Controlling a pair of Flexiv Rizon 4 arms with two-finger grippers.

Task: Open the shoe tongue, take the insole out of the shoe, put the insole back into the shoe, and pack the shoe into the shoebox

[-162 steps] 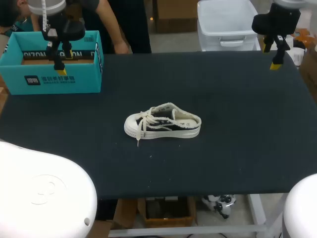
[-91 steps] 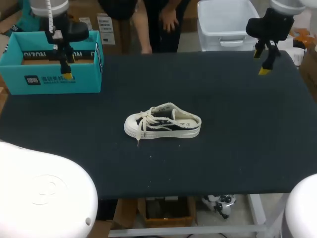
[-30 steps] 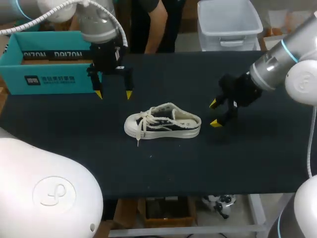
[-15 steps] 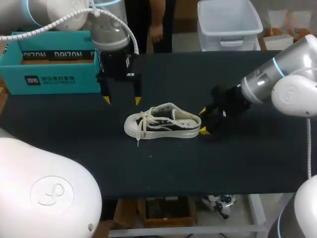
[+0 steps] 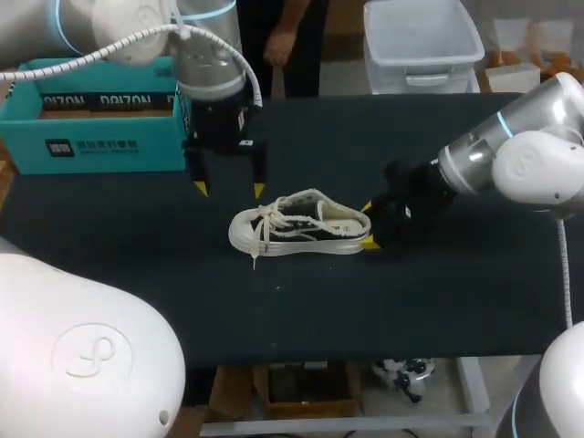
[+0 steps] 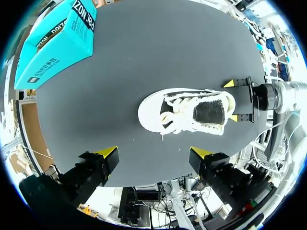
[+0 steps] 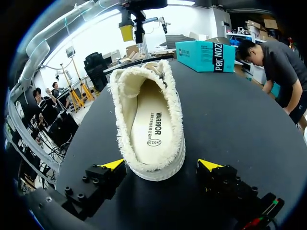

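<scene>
Right gripper [image 5: 367, 224] wide, flanking shoe [image 5: 301, 228] heel without contact; left gripper [image 5: 229, 189] wide near laces [image 5: 266, 219]; black table [image 5: 438, 301], teal box [image 5: 91, 146] at far-left corner.

There is one shoe [image 5: 299, 224] with one insole [image 7: 152, 125] in it, one box [image 5: 91, 146], and one table [image 5: 365, 301] under them all. Two arms come in, one left arm [image 5: 208, 55] and one right arm [image 5: 511, 155], and each bears one gripper, which makes two: the left gripper [image 5: 229, 189] and the right gripper [image 5: 367, 224]. Each gripper has two yellow-tipped fingers, so four yellow tips are counted in all.
</scene>
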